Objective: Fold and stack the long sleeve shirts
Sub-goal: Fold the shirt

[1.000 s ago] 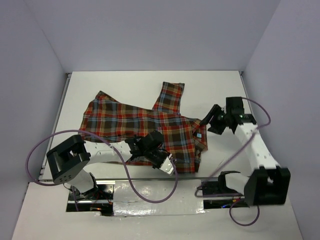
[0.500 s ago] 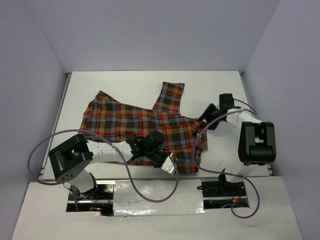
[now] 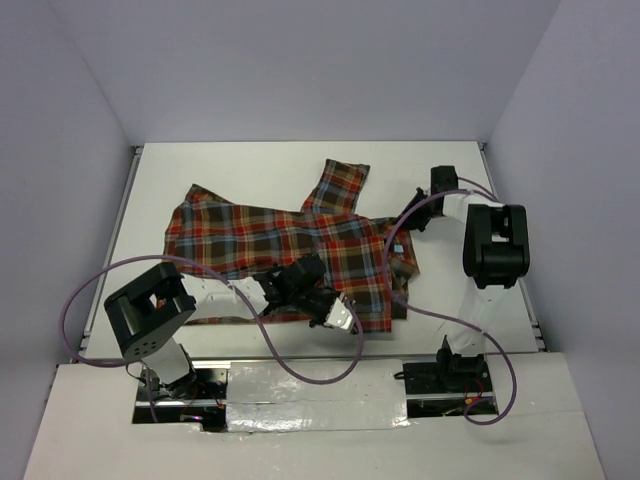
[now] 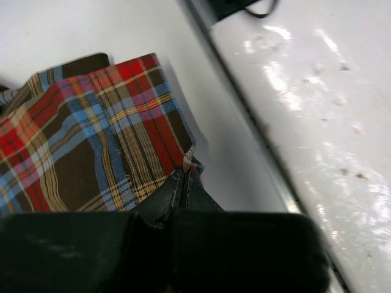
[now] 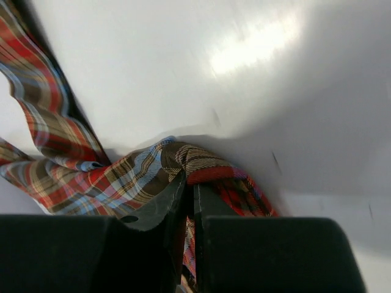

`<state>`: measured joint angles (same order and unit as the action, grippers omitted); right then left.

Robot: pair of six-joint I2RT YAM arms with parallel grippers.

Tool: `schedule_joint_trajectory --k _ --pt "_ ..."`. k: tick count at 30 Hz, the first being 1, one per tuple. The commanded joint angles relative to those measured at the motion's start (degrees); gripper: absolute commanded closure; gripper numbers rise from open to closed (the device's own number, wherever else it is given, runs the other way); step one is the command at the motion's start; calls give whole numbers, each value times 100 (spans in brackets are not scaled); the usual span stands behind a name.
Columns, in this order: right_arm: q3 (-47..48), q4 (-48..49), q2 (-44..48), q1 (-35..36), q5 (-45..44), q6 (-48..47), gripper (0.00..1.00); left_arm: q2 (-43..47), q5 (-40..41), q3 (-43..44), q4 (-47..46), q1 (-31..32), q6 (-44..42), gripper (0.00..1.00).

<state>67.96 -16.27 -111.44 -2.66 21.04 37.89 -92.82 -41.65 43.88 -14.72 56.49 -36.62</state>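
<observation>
One plaid long sleeve shirt (image 3: pixel 270 235) in red-orange, brown and light blue lies spread across the white table, with a sleeve (image 3: pixel 343 185) pointing to the back. My left gripper (image 3: pixel 340 315) is at the shirt's near right corner and shut on the hem; the left wrist view shows the cloth (image 4: pixel 91 134) pinched at the closed fingertips (image 4: pixel 186 174). My right gripper (image 3: pixel 415 222) is at the shirt's right edge. In the right wrist view it (image 5: pixel 189 183) is shut on a raised fold of the fabric (image 5: pixel 122 177).
A shiny metal strip (image 3: pixel 300 375) runs along the table's near edge, just past the left gripper. Purple cables (image 3: pixel 300 370) loop from both arms. Grey walls close in the table on the left, back and right. Bare white table (image 3: pixel 250 160) lies behind the shirt.
The right arm folded upright and its gripper moved back to the shirt's right edge, then closed on a fold there. The shirt's right side has shifted a little. The left gripper kept its hold.
</observation>
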Motion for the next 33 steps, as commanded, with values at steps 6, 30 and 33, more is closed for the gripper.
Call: schedule_joint_trajectory --k 6,30,33 --pt "2018 -182 -1099 37 146 -396 80 -429 437 349 -1225 -208 181 100" --pt "-1706 -2556 4313 124 -865 -968 0 -378 201 191 -1314 -226 -179 100" --pt "-2549 -2636 5060 239 -592 -635 2 -316 122 139 -1305 -217 -187 100"
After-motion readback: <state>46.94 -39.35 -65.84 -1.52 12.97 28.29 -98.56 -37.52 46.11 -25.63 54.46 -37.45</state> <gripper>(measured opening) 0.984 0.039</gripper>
